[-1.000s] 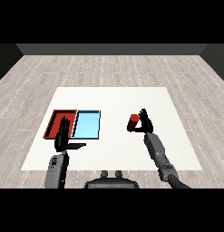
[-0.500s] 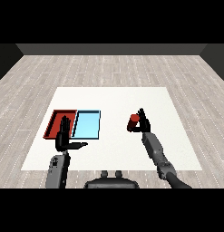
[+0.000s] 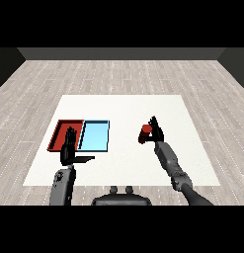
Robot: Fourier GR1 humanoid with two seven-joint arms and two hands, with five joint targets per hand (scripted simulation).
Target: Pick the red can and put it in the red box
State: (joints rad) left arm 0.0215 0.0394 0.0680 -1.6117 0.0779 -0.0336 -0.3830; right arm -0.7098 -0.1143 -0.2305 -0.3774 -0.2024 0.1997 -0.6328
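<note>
The right hand [image 3: 155, 132] is beside the red can [image 3: 145, 132], but not yet closed round it. The can stands unheld on the right side of the white worktop [image 3: 123, 106], well apart from the trays. The left hand [image 3: 69, 148] has its fingers straight and its thumb stuck out, and it holds nothing. It sits in front of the red tray [image 3: 58, 132]. The light blue tray [image 3: 95, 136] touches the red one, so the can must cross over it. The worktop between looks free.
</note>
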